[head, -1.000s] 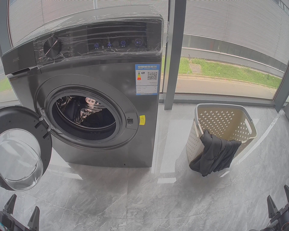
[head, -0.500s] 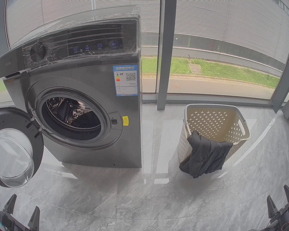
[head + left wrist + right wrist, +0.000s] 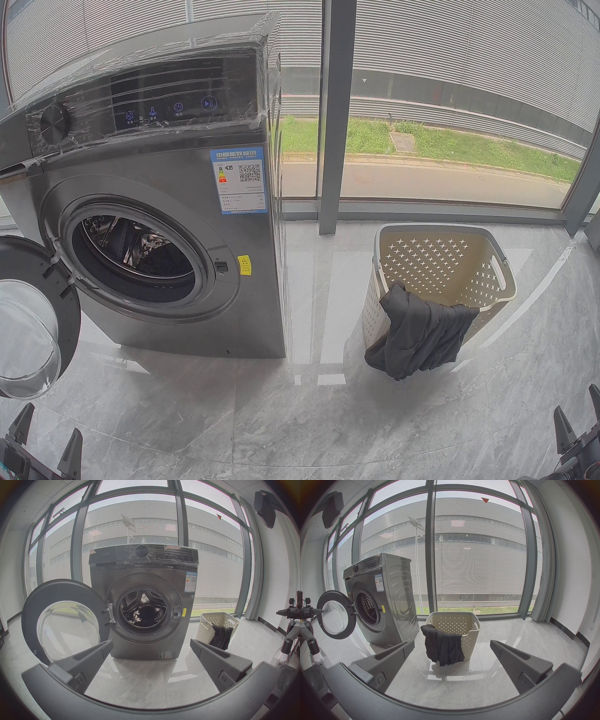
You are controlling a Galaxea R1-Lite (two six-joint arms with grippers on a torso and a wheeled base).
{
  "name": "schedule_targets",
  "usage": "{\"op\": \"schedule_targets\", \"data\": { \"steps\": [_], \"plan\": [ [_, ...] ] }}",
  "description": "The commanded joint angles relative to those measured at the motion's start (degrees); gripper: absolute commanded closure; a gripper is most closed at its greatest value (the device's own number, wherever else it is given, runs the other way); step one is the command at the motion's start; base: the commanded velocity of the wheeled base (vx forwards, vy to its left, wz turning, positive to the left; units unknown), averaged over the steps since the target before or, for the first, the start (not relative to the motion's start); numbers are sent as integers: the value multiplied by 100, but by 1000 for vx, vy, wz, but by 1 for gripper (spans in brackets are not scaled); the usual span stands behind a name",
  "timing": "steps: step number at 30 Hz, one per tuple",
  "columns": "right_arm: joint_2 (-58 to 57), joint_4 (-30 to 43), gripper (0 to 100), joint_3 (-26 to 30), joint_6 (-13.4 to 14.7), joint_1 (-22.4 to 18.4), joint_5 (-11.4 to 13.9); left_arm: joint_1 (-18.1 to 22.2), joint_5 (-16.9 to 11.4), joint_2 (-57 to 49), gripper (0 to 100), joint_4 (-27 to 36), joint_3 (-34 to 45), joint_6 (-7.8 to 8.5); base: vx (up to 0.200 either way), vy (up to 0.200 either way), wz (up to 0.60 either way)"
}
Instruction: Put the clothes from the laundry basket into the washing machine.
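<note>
- The left end effector (image 3: 49, 431) and the right end effector (image 3: 576, 406) sit low at the two near corners of the head view. Both are released, with the fingers spread wide and nothing between them.
- Neither has shifted within the head view over the last second, but both have moved along with the robot.
- The bare grey floor (image 3: 281, 419) lies between the robot and everything it must handle.
- The dark garment (image 3: 419, 334) hangs over the near rim of the laundry basket (image 3: 437, 229). Most of it drapes down the outer wall, and its lowest fold is at or just above the floor.
- The inside of the basket that shows looks bare apart from this piece.
- The washing machine (image 3: 156, 169) stands well apart from the basket, to the robot's left. Its door (image 3: 31, 325) is swung fully open and the drum mouth (image 3: 134, 256) is unobstructed.
- Something dark lies low in the drum in the left wrist view. I cannot tell whether it is cloth.
- The whole head view has slid: the machine now shows further left and the basket closer to the middle. That is the robot moving sideways to its right, not the things moving, and the garment drapes as it did.
- I judge this to be the robot squaring up to the basket before a pick. No grasp has begun, and the right arm is the nearer one for the garment.
</note>
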Motion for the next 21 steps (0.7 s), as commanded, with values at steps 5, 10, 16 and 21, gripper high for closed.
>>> {"op": "schedule_targets", "data": {
  "steps": [5, 10, 16, 21],
  "plan": [
    [-5, 2, 0, 46, -1, 0, -2, -2, 9, -84, 0, 8, 101, -19, 0, 0, 0],
    [-5, 2, 0, 46, -1, 0, -2, -2, 18, -84, 0, 8, 101, -28, 0, -160, 0],
    [-5, 2, 0, 46, -1, 0, -2, -2, 18, -84, 0, 8, 101, -46, 0, -200, 0],
    [-5, 2, 0, 46, -1, 0, -2, -2, 18, -84, 0, 8, 101, -46, 0, -200, 0]
  ]
}}
